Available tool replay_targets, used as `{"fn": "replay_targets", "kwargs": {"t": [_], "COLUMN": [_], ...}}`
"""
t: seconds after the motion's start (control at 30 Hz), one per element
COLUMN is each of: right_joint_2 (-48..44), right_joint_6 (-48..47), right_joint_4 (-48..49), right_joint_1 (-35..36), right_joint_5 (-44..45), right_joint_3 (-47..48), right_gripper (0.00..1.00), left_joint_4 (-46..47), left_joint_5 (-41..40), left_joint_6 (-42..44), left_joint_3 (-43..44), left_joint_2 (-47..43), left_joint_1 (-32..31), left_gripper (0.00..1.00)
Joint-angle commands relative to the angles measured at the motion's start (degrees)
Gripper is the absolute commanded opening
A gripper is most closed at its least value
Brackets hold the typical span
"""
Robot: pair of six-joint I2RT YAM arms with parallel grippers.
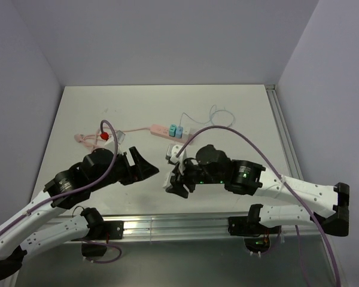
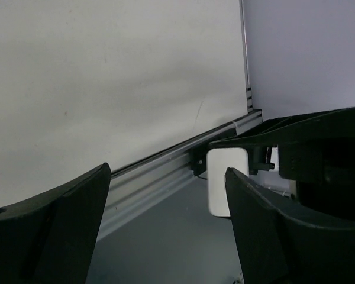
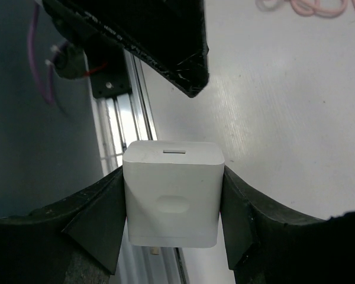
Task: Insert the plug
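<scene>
While the left tool stands spread, the right tool pinches the white boxy plug.

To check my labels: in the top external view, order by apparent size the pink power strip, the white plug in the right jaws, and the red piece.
1. pink power strip, clearly largest.
2. white plug.
3. red piece.
The last two look close, and part of the plug is hidden, so their order is unsure.

Soft, even light, faint shadows; wrist views dimmer, near parts slightly blurred.
</scene>
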Motion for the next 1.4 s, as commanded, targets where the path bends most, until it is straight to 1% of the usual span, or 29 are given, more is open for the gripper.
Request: {"fn": "replay_targets", "kwargs": {"t": [0.0, 0.03, 0.1, 0.17, 0.27, 0.33, 0.47, 0.67, 0.83, 0.9, 1.07, 1.2, 1.27, 1.3, 1.37], "right_joint_2": [1.65, 2.79, 3.59, 4.47, 4.65, 4.21, 2.8, 2.19, 2.54, 2.71, 2.45, 2.01, 2.01, 1.92, 1.92], "right_joint_6": [-4.49, -5.02, -5.46, -5.99, -6.43, -6.69, -7.13, -7.48, -7.48, -7.48, -7.66, -7.75, -7.75, -7.75, -7.75], "right_joint_4": [1.1, 1.63, 3.56, 4.79, 6.02, 6.2, 6.64, 5.94, 5.68, 6.03, 6.55, 7.08, 7.17, 7.17, 7.17], "right_joint_1": [5.13, 7.75, 10.32, 12.6, 13.4, 13.49, 13.49, 13.49, 13.76, 13.93, 14.02, 14.02, 14.11, 14.11, 14.2], "right_joint_5": [11.7, 16.24, 20.48, 22.43, 23.13, 23.58, 23.84, 23.05, 21.82, 22.17, 23.31, 22.62, 22.61, 22.7, 22.53], "right_joint_3": [-0.21, -0.74, -2.15, -2.77, -3.03, -2.95, -2.77, -1.89, -0.92, -0.92, -0.75, -0.57, -0.57, -0.57, -0.66], "right_gripper": [0.0, 0.0, 0.0, 0.0, 0.0, 0.0, 0.0, 0.0, 0.0, 0.0, 0.0, 0.0, 0.0, 0.0, 0.0], "left_joint_4": [3.19, 3.73, 4.35, 4.35, 4.79, 5.4, 11.36, 13.66, 14.28, 14.54, 14.63, 14.98, 15.68, 16.47, 17.35], "left_joint_5": [3.51, 3.77, 5.61, 7.02, 9.92, 11.94, 17.22, 20.99, 20.83, 21.09, 22.14, 22.58, 23.2, 23.29, 23.99], "left_joint_6": [-3.33, -3.69, -4.04, -3.69, -2.72, -2.28, -2.37, -2.02, -1.67, -1.49, -1.05, -0.88, -0.88, -0.96, -1.14], "left_joint_3": [-1.86, -2.3, -3.18, -3.53, -4.32, -5.03, -8.36, -9.51, -8.99, -8.98, -9.77, -10.3, -10.48, -10.57, -10.83], "left_joint_2": [-1.38, -1.38, -0.68, 0.29, 2.13, 2.4, 1.26, 1.78, 3.98, 4.59, 5.91, 6.79, 7.06, 6.97, 7.06], "left_joint_1": [0.28, 0.2, 0.28, 0.28, 0.2, 0.2, 0.2, 0.2, 0.2, 0.2, 0.2, 0.2, 0.2, 0.2, 0.2], "left_gripper": [0.82, 0.81, 0.8, 0.78, 0.78, 0.76, 0.7, 0.68, 0.68, 0.65, 0.63, 0.61, 0.58, 0.54, 0.5]}}
